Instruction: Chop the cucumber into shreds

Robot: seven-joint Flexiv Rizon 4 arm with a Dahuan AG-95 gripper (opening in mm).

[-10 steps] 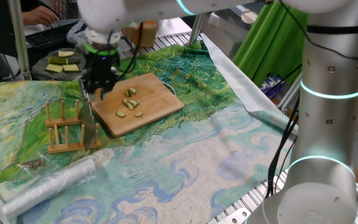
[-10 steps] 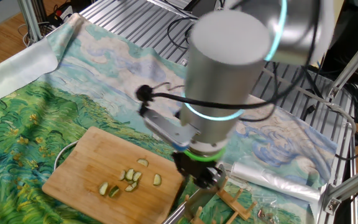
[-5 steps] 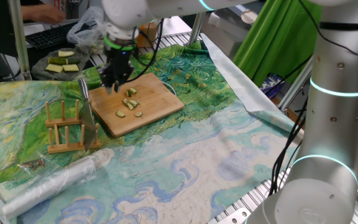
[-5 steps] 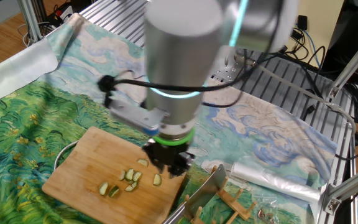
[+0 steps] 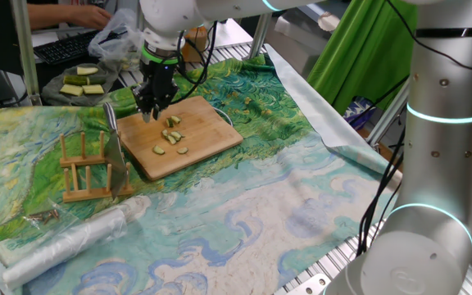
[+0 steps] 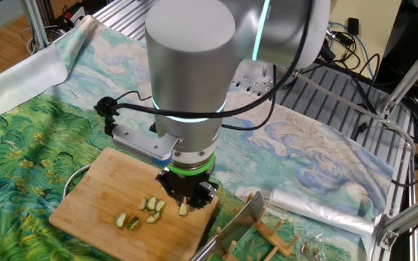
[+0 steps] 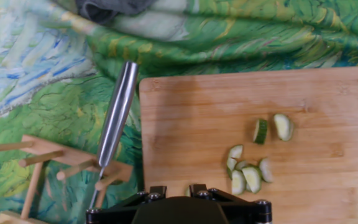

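Observation:
The shreds [image 5: 172,135] lie as several thin pale-green slices with dark rims on the wooden board [image 5: 203,139]. They also show in the other fixed view [image 6: 149,210] and the hand view [image 7: 246,174]. No uncut cucumber chunk shows on the board. My gripper [image 5: 152,108] hovers over the board's edge nearest the rack, just beside the slices. It also shows in the other fixed view [image 6: 187,197] and the hand view [image 7: 178,190]. Its jaws are apart and hold nothing. The knife [image 5: 113,135] rests in the wooden rack [image 5: 84,168], its handle [image 7: 117,115] left of the board.
A dark plate [image 5: 56,94] with pale yellow-green slabs stands at the back left, near a person's hands and a keyboard. A rolled clear plastic sheet [image 5: 68,238] lies in front of the rack. A painted cloth [image 5: 260,205] covers the table.
My gripper has moved from the knife at the rack to over the board's edge, empty. The knife stays in the rack. The slices have not moved.

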